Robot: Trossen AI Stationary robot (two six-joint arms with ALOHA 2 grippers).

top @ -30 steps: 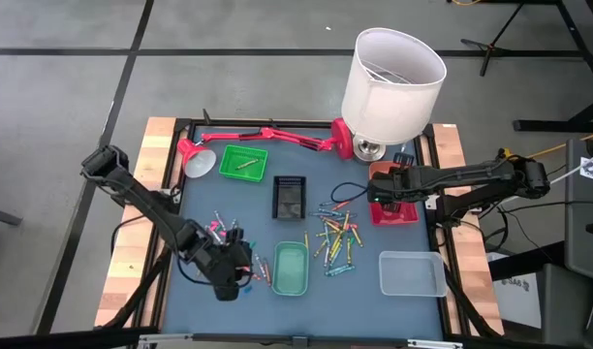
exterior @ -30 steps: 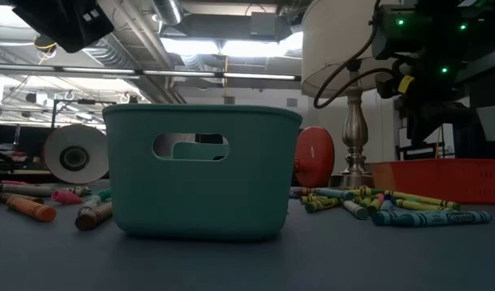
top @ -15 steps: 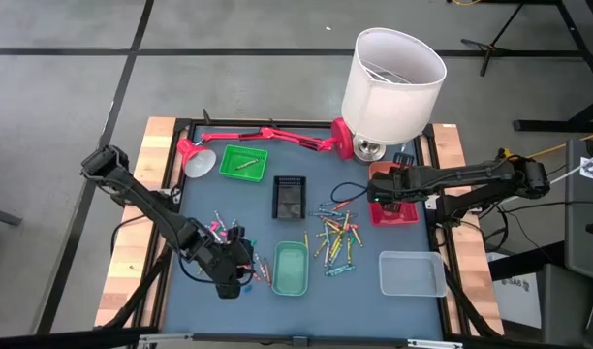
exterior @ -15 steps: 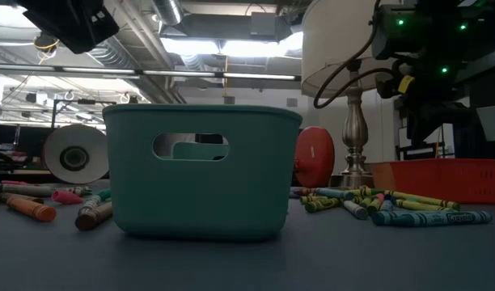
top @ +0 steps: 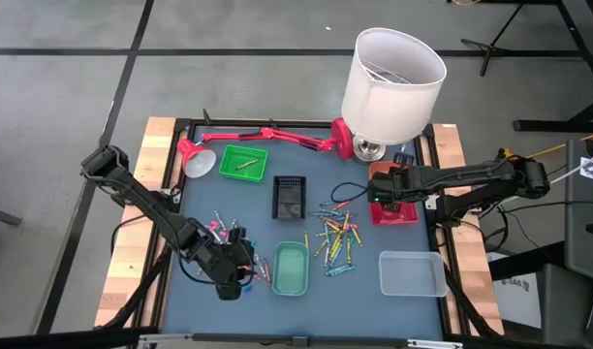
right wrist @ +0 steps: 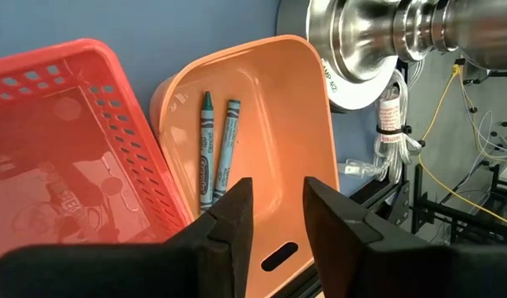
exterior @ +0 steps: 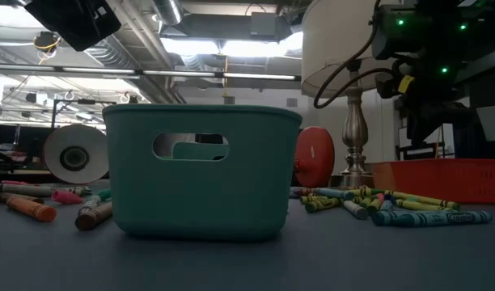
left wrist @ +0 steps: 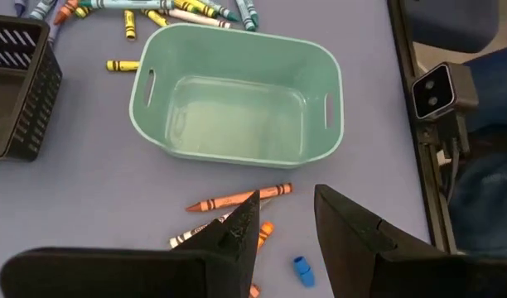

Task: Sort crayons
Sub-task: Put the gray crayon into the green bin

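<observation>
Almost nothing has changed from the earlier frames. In the low view the dark body of the left arm near the top left corner has shifted slightly between frames; in the high view the left gripper (top: 234,274) hangs where it did a second ago, over the near left part of the table (top: 374,291), beside the teal tray (top: 290,269). Its fingers (left wrist: 241,228) stand partly apart with nothing between them, above a loose group of crayons (left wrist: 237,199) lying on the mat just beside the teal tray's long side; an orange one and a small blue stub are among them. The teal tray (left wrist: 237,103) looks empty.

The right gripper (top: 391,193) has not moved either. It hovers at the right side of the table over the red basket (top: 395,211) and the orange tray (right wrist: 262,132), fingers (right wrist: 233,219) partly apart and holding nothing. Two blue-green crayons (right wrist: 216,145) lie side by side in the orange tray.

The main pile of crayons (top: 335,236) lies unchanged in the middle of the table, between the teal tray and the red basket, with a second scatter (top: 219,225) toward the left edge. A yellow crayon (top: 244,165) lies in the green tray (top: 244,161) toward the far edge, near the red desk lamp (top: 267,136). The black basket (top: 289,197), clear bin (top: 412,272) and white-shaded lamp (top: 391,82) sit as before.
</observation>
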